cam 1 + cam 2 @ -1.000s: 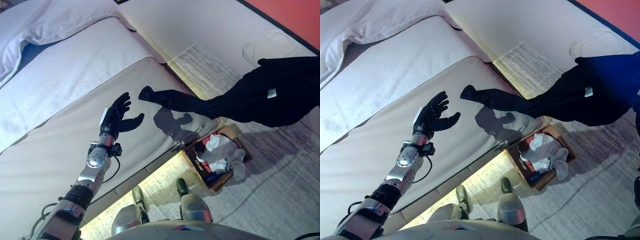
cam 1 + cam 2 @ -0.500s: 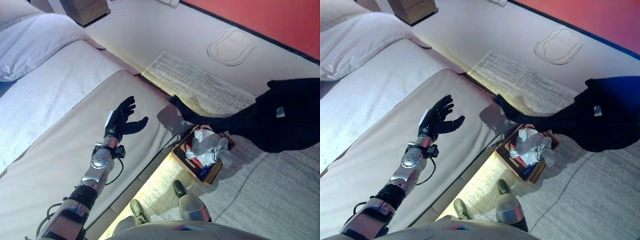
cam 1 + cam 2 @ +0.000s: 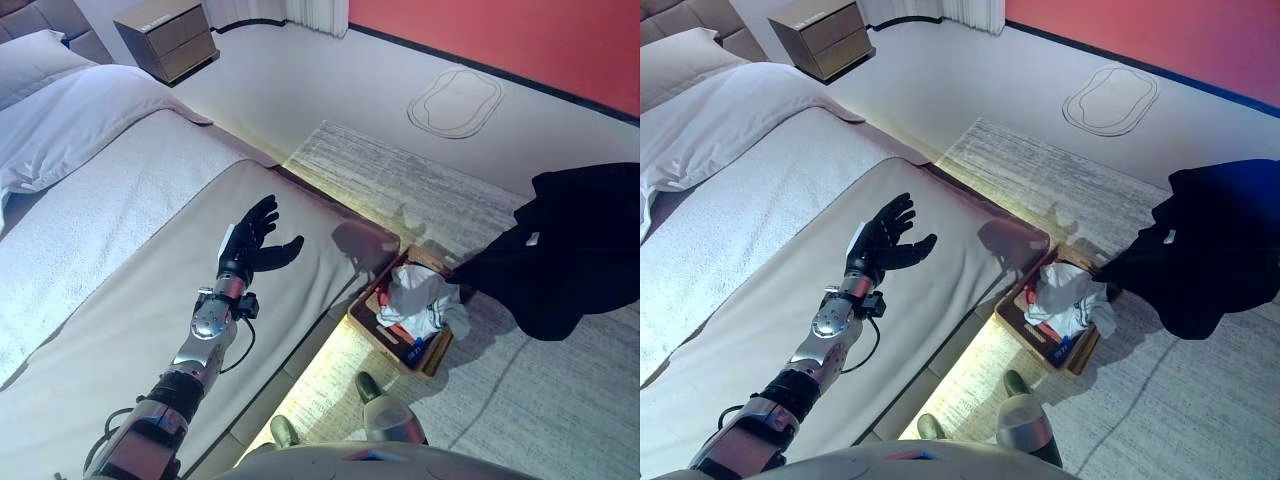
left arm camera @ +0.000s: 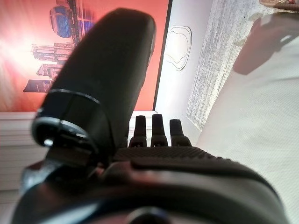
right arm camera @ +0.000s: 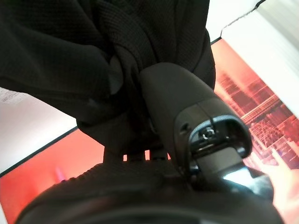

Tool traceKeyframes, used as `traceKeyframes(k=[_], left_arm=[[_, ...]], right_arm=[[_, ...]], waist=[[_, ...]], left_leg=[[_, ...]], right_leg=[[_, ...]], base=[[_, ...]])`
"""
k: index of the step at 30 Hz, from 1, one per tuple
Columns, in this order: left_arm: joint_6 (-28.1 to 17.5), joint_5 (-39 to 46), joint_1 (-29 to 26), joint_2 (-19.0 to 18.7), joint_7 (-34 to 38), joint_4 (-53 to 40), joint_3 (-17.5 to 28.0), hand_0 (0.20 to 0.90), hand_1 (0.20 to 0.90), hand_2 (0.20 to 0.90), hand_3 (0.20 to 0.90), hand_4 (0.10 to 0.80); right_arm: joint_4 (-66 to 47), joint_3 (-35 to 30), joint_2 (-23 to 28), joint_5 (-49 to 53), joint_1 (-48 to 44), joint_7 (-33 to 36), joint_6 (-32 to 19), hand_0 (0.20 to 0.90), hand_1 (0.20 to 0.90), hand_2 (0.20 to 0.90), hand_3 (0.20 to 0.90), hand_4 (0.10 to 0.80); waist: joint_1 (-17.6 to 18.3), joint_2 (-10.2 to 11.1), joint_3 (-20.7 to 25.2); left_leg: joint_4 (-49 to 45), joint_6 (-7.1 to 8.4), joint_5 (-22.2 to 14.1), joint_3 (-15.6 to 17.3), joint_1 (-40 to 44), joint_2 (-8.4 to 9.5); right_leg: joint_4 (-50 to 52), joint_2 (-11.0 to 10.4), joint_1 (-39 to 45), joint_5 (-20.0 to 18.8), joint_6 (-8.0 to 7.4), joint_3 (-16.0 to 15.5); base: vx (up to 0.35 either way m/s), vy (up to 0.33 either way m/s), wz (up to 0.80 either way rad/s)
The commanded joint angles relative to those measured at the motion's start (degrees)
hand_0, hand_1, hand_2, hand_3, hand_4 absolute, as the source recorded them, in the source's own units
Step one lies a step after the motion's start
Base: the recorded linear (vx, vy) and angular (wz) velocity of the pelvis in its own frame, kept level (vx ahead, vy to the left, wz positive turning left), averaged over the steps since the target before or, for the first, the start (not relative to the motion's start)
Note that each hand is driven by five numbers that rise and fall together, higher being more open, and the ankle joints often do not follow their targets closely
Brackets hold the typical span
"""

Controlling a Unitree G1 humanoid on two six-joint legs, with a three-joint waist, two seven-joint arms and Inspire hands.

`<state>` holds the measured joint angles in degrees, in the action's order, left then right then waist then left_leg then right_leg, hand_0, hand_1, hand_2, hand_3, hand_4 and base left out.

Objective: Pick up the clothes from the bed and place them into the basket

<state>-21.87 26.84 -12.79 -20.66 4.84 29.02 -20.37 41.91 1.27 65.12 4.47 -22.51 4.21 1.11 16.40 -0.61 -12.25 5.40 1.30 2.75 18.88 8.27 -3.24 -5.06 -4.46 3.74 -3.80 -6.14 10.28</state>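
Low in the frame's centre-left, the left hand hovers over the beige bed with its fingers spread and nothing in it. Right of centre, beside the bed's edge on the pale rug, the brown basket already holds a crumpled white garment. At the right edge the black garment hangs above the rug, one trailing end reaching toward the basket, and the right wrist view shows the right hand curled tight into its folds.
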Motion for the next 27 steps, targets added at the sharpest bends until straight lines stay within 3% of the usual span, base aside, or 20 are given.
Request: traceKeyframes(k=[1,15,27], left_arm=[[-5.9,-2.2,-1.3,-1.2,0.6,1.3,-0.2,0.9,0.9,0.9,0.9,0.8],[-6.5,-2.0,-2.0,-0.3,0.0,2.6,-0.6,0.9,0.9,0.9,0.9,0.8],[-6.0,-2.4,-3.9,0.6,1.5,3.3,-0.8,0.9,0.9,0.9,0.9,0.8]], right_arm=[[-0.9,1.9,2.3,0.4,-7.0,2.7,-4.9,0.3,0.3,0.3,0.2,0.1],[-1.5,6.8,-4.1,0.9,-11.0,1.7,-3.9,0.3,0.3,0.3,0.2,0.1],[4.1,9.2,-14.4,0.0,-9.9,-0.1,-1.6,0.3,0.3,0.3,0.2,0.1]], waist=[[-3.3,3.8,9.4],[-5.1,3.8,8.6],[-6.1,3.3,7.5]], left_leg=[[-2.0,-0.5,-10.0,-2.4,2.2,-0.64],[-1.6,-0.2,-9.3,-4.1,1.6,-0.78],[-2.1,-0.37,-9.4,-4.8,1.6,-0.86]], right_leg=[[3.3,3.0,-4.1,1.1,0.43,-0.8],[3.2,2.7,-3.8,1.5,0.68,-2.8],[3.4,2.2,-3.5,1.7,0.8,-3.5]], base=[[0.0,0.0,0.0],[-0.018,-0.015,0.08],[-0.001,0.001,0.02]])
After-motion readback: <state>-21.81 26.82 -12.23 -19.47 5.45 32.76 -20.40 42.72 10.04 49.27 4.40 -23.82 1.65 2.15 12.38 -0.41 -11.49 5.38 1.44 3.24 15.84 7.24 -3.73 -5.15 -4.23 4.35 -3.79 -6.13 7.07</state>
